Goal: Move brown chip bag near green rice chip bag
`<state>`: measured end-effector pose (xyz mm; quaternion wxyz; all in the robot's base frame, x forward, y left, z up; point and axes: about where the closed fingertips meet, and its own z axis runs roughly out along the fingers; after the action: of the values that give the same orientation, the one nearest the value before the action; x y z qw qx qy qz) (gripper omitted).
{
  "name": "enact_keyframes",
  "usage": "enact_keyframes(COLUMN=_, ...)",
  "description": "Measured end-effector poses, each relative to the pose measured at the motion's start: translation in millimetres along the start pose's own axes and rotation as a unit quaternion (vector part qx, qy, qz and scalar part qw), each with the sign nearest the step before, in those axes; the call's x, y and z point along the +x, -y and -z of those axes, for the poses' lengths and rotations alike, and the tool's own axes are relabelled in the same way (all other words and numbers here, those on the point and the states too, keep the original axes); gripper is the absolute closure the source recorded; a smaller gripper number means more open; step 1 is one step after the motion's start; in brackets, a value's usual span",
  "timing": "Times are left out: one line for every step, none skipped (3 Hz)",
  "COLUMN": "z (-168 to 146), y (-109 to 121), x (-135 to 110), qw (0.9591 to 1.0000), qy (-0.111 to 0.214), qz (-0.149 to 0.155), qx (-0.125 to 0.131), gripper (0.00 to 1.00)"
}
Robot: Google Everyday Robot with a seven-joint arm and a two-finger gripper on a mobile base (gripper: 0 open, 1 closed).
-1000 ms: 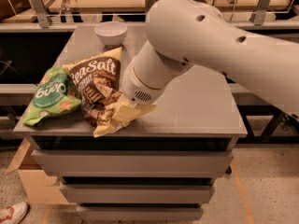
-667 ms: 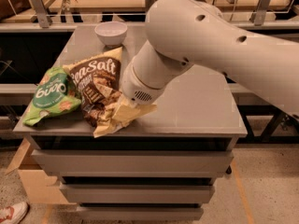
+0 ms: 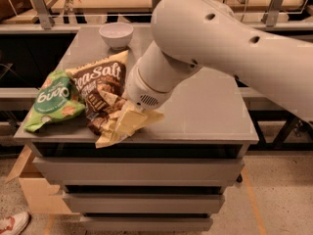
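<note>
Camera view. The robot's white arm [image 3: 230, 48] crosses from the right edge to frame centre and hides much of the grey cabinet top [image 3: 205, 106], which sits over a stack of drawers. Its wrist points down and to the left, placing the gripper [image 3: 131, 107] at the lower right part of the brown chip bag [image 3: 100, 89], left of centre. The gripper is masked by the wrist and by crumpled film, so one cannot tell whether it is wide, narrow or holding the bag. The brown chip bag lies flat on the left half of the top. It is dark brown with white "Sea Salt" script and pictured chips, and its pale-yellow lower end is creased and reaches the front edge. Its left side appears to touch the green rice chip bag [image 3: 54, 102], a smaller, bright green bag that lies at the left edge of the top. A white bowl [image 3: 116, 35] stands apart at the rear, in the upper left of the frame. By appearance the brown bag is light, soft, air-filled and slick, with brittle contents. A pinch on a flattened seam or corner would probably hold better than a grip across the puffed middle.
</note>
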<state>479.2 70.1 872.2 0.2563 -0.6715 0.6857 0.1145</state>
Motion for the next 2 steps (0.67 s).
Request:
enact_keyframes(z=9, y=1, x=3, qw=0.9999, qy=-0.005, qz=-0.003, qx=0.013, gripper=0.0)
enact_keyframes(z=25, y=5, x=13, qw=0.999, qy=-0.024, qz=-0.005, qx=0.037, gripper=0.0)
